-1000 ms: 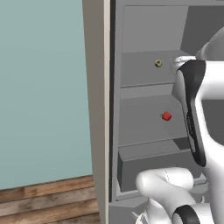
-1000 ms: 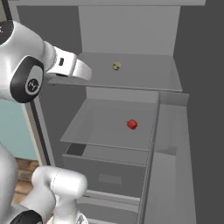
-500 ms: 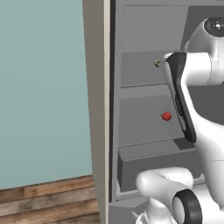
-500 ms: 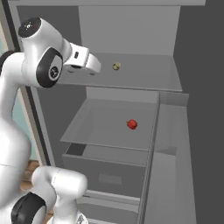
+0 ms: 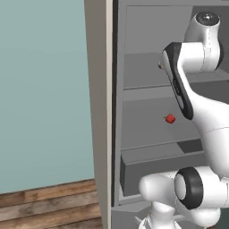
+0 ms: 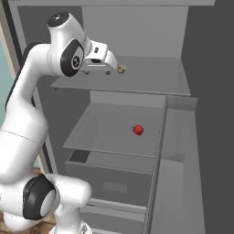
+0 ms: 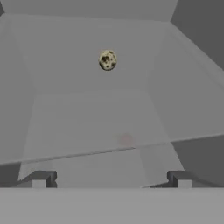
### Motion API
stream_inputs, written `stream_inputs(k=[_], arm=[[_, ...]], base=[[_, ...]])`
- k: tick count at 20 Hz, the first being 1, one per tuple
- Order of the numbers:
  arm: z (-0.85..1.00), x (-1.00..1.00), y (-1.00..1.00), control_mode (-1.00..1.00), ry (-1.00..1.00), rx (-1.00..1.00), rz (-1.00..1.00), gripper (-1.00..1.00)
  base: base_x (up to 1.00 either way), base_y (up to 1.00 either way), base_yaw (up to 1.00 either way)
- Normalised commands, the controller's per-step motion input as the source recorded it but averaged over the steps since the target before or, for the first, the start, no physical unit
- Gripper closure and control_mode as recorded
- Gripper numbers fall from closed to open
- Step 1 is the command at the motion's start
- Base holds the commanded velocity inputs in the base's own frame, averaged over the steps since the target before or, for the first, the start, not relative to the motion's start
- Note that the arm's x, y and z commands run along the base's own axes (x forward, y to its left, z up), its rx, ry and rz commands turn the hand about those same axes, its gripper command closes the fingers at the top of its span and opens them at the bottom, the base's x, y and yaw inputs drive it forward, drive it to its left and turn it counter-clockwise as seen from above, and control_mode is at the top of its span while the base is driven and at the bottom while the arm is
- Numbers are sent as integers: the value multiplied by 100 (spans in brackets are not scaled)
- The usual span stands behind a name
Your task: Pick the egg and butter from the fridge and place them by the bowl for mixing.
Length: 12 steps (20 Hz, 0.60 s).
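The egg [image 7: 107, 60] lies straight ahead of the gripper [image 6: 102, 69], centred between its spread fingers with a gap left, on the fridge [image 6: 137, 77] shelf.

Illumination is even and diffuse in all three views, with no visible source and no glare. The fridge [image 6: 137, 27] interior reads as flat mid-grey; shading darkens toward the right wall in the right base view and under the shelves [image 6: 114, 132]. Cast shadows are faint and soft-edged. Rendering is soft overall, edges slightly blurred. In the hand view a pale reddish smudge shows through the shelf [image 7: 87, 118]; the egg [image 7: 107, 60] is coarse-grained. No edge distortion noted.
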Motion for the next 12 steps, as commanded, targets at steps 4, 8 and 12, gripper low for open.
stream_inputs(k=[4,8,12], arm=[[-11,37,-20,-100,2,0,2,-100],[-22,25,-17,-100,0,0,0,-100],[-13,35,-14,-100,0,0,0,-100]], base=[[0,0,0],[0,0,0],[0,0,0]])
